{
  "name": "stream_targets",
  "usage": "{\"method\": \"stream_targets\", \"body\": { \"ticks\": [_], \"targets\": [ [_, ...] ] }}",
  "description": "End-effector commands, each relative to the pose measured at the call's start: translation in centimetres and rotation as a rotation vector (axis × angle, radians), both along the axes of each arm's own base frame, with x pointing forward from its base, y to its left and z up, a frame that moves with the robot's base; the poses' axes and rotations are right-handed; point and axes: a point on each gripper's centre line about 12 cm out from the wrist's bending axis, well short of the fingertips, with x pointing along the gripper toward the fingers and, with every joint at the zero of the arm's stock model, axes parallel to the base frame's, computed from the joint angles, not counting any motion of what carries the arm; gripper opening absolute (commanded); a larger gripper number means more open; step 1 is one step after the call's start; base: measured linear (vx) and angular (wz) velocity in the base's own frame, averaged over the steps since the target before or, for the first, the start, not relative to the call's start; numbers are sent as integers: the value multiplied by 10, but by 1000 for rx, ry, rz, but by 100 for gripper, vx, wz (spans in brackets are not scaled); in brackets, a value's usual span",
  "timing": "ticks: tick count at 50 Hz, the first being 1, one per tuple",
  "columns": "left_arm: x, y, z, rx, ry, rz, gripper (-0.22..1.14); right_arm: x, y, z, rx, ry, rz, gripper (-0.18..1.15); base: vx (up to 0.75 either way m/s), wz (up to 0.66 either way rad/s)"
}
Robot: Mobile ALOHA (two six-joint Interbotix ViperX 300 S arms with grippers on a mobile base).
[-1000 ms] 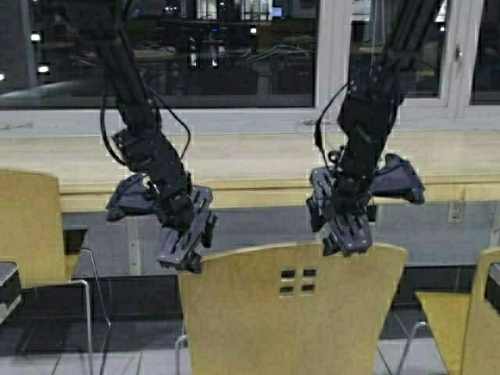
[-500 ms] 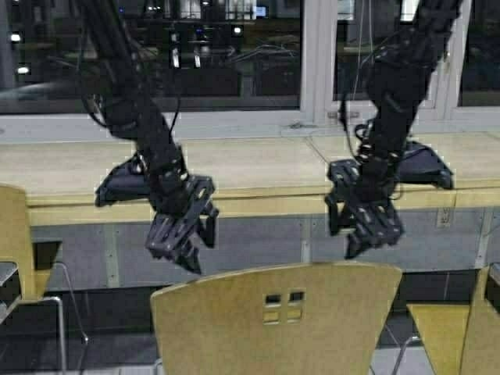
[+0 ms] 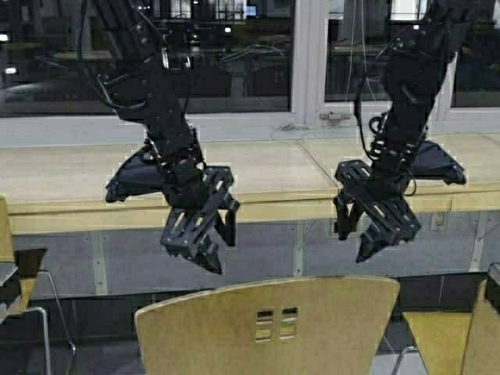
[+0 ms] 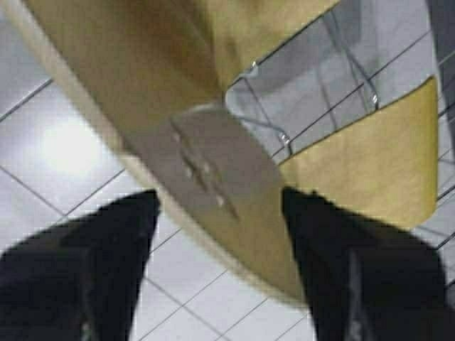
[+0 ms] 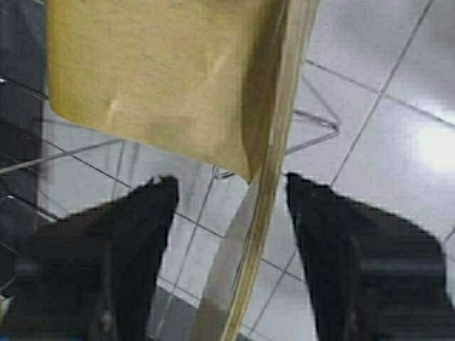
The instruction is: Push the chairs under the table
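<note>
Smooth matt moulded chair (image 3: 312, 320), thin chrome legs (image 5: 213, 177)

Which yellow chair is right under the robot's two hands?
The middle chair, the one showing four little square holes in its back. Both open tools, left and right, hang above it; the other chairs sit at the picture's edges.

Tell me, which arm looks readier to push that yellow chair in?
Probably the right claw: it hangs open over the middle chair back's top corner. The left claw, also open, sits slightly lower.

One high camera, two wrist cameras

My high view faces the long pale beige tabletop (image 3: 258, 176); both wrist views look down, close, sharing the mustard-yellow moulded chair (image 3: 269, 324) (image 4: 234, 163) (image 5: 178, 78).
</note>
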Motion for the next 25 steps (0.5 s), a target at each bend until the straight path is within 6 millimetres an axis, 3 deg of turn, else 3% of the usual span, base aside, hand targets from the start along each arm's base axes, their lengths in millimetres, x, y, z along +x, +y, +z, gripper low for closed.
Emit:
{"method": "stream_targets", "body": {
  "ticks": [1, 10, 25],
  "targets": [
    [-9, -1, 9, -6, -6, -6, 89, 3, 6, 11, 4, -26, 31, 85, 4, 0],
    [-31, 12, -4, 26, 51, 37, 89, -2, 11, 1, -2, 0, 50, 85, 2, 1],
    [-12, 8, -32, 56, 36, 80, 89, 8, 13, -23, -14, 21, 49, 85, -1, 1]
  ]
}}
